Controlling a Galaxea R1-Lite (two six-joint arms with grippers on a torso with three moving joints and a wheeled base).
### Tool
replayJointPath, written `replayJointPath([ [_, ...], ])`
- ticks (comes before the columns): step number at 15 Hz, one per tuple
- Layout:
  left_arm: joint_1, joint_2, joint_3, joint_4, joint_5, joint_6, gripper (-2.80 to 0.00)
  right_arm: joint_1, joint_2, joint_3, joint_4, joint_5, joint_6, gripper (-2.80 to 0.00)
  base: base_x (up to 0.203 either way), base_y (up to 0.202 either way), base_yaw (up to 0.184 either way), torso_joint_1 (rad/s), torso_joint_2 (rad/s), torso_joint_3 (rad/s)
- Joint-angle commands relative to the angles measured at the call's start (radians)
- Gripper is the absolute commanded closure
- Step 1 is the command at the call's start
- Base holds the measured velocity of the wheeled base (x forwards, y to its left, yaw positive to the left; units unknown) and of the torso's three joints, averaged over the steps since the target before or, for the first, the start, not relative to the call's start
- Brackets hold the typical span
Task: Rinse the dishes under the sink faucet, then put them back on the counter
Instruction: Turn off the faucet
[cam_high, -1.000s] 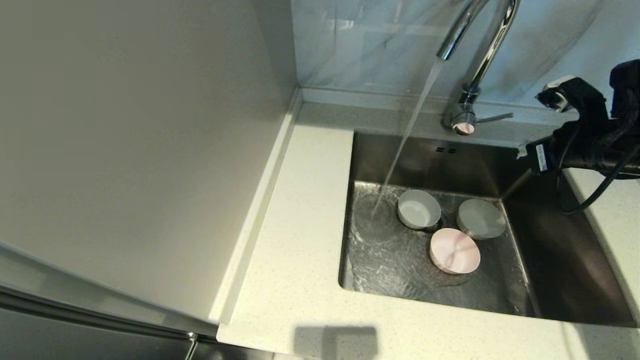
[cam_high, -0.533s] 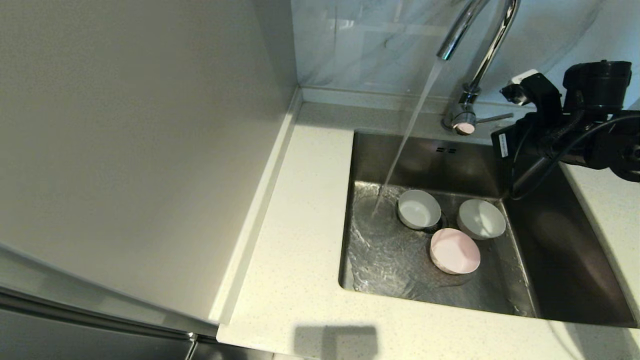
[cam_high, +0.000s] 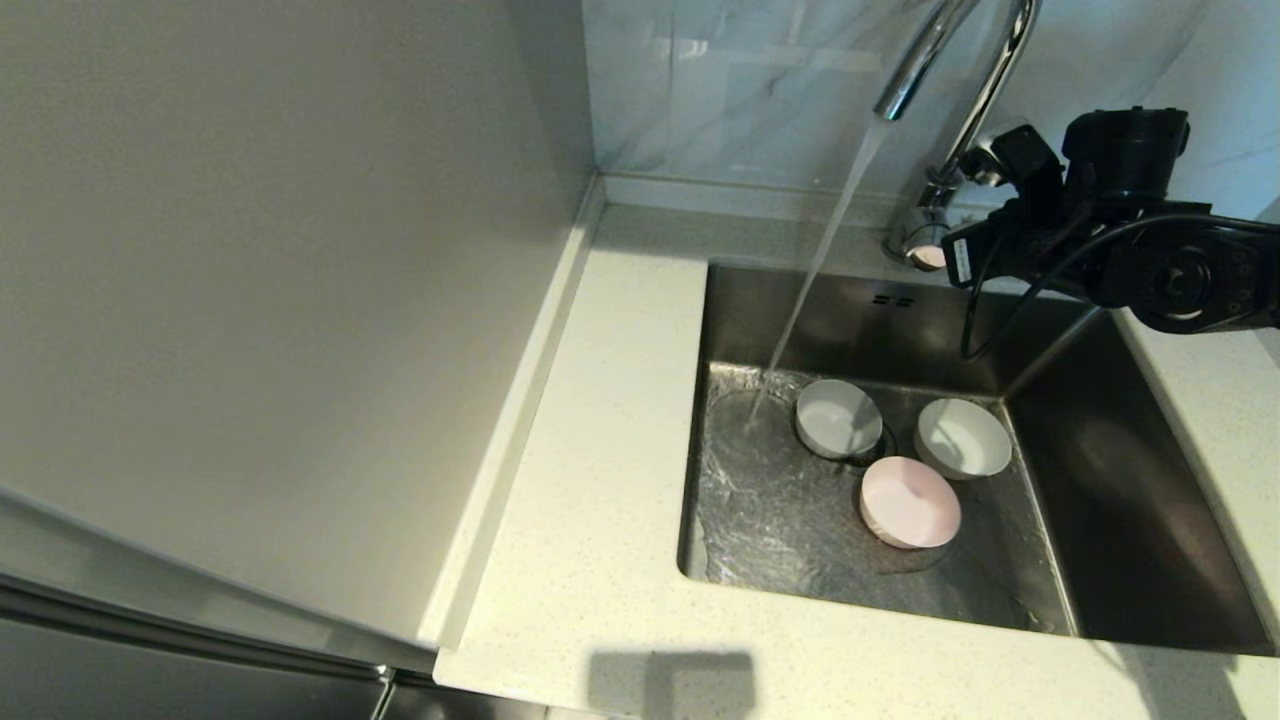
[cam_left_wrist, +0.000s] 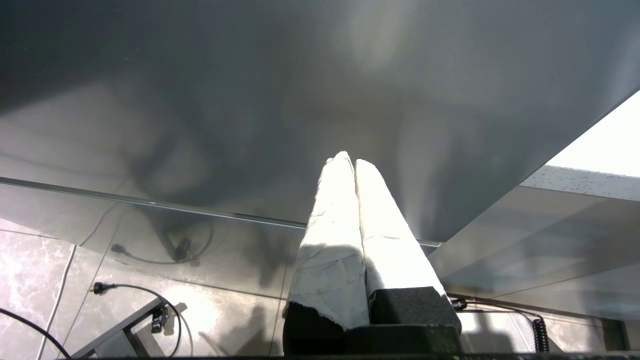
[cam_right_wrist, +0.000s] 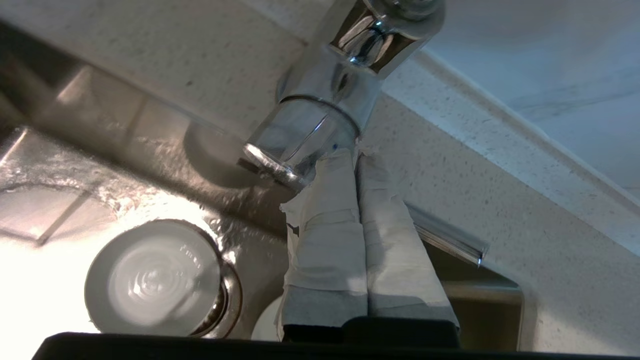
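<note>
Now nudging the lever (cam_right_wrist: 445, 239) at upper right: right gripper (cam_right_wrist: 356, 156) pressed together beside the faucet (cam_high: 925, 235). Push gently, sideways, no slipping. Three bowls (cam_high: 908, 501) waiting in the sink (cam_high: 1130, 500), centre right.

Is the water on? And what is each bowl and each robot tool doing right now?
Faucet: on, water streaming into the sink.
Sink: wet floor, three bowls inside.
Left white bowl: upright, beside the stream, not under it.
Right white bowl: upright.
Pink bowl: upright.
Right tool: shut, tips at the faucet base above the lever.
Left tool: shut, holding nothing, away from the sink.
</note>
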Motion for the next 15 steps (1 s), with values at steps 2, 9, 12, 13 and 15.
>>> replayJointPath([
  [2, 0.0, -0.003, 0.0, 0.0, 0.0, 0.0, 0.0, 0.002, 0.013, -0.005, -0.044, -0.001, 0.025, 0.0, 0.0, 0.0, 0.0, 0.0, 0.0, 0.0],
  [9, 0.0, -0.003, 0.0, 0.0, 0.0, 0.0, 0.0, -0.014, -0.127, 0.151, 0.028, -0.005, 0.028, 0.0, 0.0, 0.0, 0.0, 0.0, 0.0, 0.0],
  [12, 0.0, -0.003, 0.0, 0.0, 0.0, 0.0, 0.0, -0.014, -0.1, 0.161, 0.036, -0.019, 0.027, 0.0, 0.0, 0.0, 0.0, 0.0, 0.0, 0.0],
  [13, 0.0, -0.003, 0.0, 0.0, 0.0, 0.0, 0.0, -0.014, -0.085, 0.152, 0.034, -0.019, 0.027, 0.0, 0.0, 0.0, 0.0, 0.0, 0.0, 0.0],
  [15, 0.0, -0.003, 0.0, 0.0, 0.0, 0.0, 0.0, -0.021, -0.045, 0.11, 0.029, -0.019, 0.026, 0.0, 0.0, 0.0, 0.0, 0.0, 0.0, 0.0],
])
